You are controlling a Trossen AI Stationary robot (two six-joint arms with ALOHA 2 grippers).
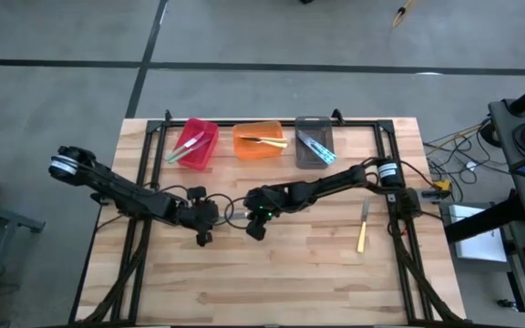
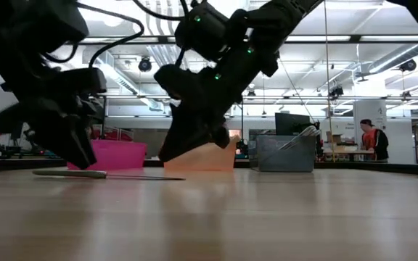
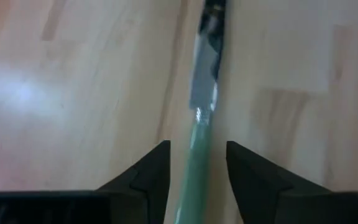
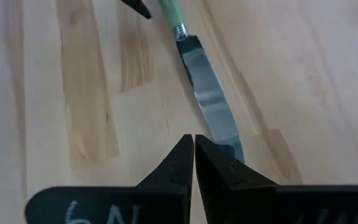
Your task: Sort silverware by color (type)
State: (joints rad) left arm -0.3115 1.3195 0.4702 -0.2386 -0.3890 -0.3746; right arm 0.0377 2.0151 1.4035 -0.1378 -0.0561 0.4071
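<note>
A green-handled knife lies flat on the table, shown in the left wrist view (image 3: 197, 155), the right wrist view (image 4: 207, 93) and the low view (image 2: 107, 174). My left gripper (image 3: 197, 144) is open, with a finger on either side of the green handle and a gap on both sides. My right gripper (image 4: 193, 138) is shut and slants down at the blade's tip end. The two grippers face each other mid-table, the left (image 1: 203, 232) and the right (image 1: 256, 226). A yellow-handled knife (image 1: 363, 228) lies on the table's right side. My right gripper's shut fingertips (image 4: 185, 152) stand just over the blade's tip end (image 4: 229, 140), slanting down from the table's right. I cannot tell whether they touch the blade. The knife lies flat on the wood.
Three bins stand along the far edge. The red bin (image 1: 210, 155) holds green-handled pieces, the orange bin (image 1: 244, 150) yellow-handled ones, and the grey bin (image 1: 301, 157) blue-handled ones. Black frame rails (image 1: 139, 173) border the table. A person (image 2: 372, 141) stands far behind it.
</note>
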